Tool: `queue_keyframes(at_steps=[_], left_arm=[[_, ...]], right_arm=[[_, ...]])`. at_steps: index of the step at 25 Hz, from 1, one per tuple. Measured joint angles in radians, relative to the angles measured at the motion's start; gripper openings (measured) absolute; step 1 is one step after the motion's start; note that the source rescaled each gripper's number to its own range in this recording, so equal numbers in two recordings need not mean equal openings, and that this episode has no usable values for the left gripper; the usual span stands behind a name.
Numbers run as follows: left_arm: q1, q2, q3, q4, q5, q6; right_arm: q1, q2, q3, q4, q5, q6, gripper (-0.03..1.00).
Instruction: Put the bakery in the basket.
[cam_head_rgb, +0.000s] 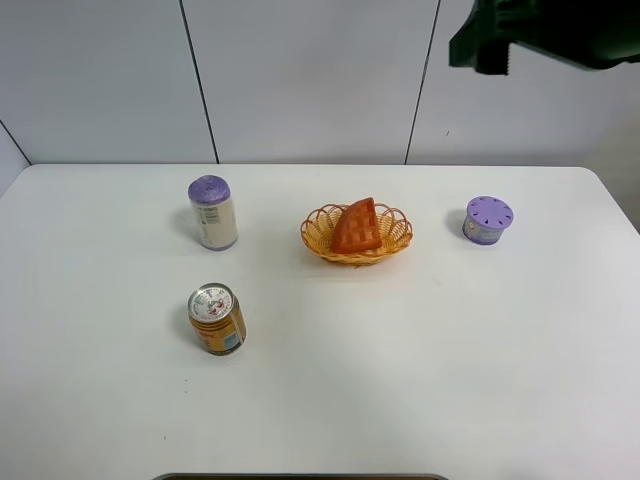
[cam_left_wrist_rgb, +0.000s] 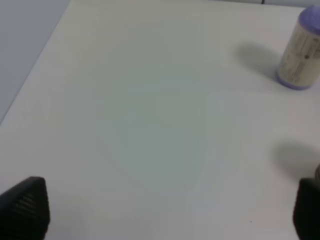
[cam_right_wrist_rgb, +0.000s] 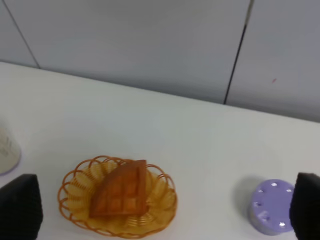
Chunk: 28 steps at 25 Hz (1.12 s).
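Exterior high view: the bakery (cam_head_rgb: 357, 226), an orange-brown wedge with a grid of square dents, lies inside the basket (cam_head_rgb: 318, 238) near the centre of the frame, its point leaning up toward the far rim. A purple-lidded round container (cam_head_rgb: 487, 219) sits to the right of the basket, well apart from it. To the left stands a tall can with a purple cap (cam_head_rgb: 213, 211), and below it in the frame a shorter orange can (cam_head_rgb: 217, 319) with a printed lid. All rest on the white bench (cam_head_rgb: 420, 380). A dark part of the right arm shows at the upper right corner, high above the bench.

Right wrist view: the right pincer (cam_right_wrist_rgb: 165, 210) is spread wide, its two dark fingertips at the lower corners, holding nothing; the basket with the wedge lies between them, lower left of centre.

Left wrist view: the left pincer (cam_left_wrist_rgb: 165, 210) is likewise wide apart and empty above bare bench, the purple-capped can at the upper right.
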Motion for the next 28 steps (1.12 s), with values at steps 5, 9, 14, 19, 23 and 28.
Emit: queue_keyframes(at_steps=[5,9,14,19,23,28], left_arm=[[0.0,0.0,0.0,0.0,0.0,0.0],[0.0,0.0,0.0,0.0,0.0,0.0],[0.0,0.0,0.0,0.0,0.0,0.0],[0.0,0.0,0.0,0.0,0.0,0.0],[0.0,0.0,0.0,0.0,0.0,0.0],[0.0,0.0,0.0,0.0,0.0,0.0]], right_arm=[[-0.003,-0.167,0.0,-0.033,0.034,-0.013,0.99],[-0.039,-0.261,-0.001,-0.043,0.05,-0.045,0.99],[-0.171,-0.395,-0.001,-0.031,0.151,-0.144,0.99],[-0.297,-0.514,-0.001,0.04,0.251,-0.25,0.99],[-0.424,-0.607,-0.001,0.139,0.306,-0.336,1.0],[-0.479,-0.677,-0.001,0.195,0.38,-0.364,1.0]])
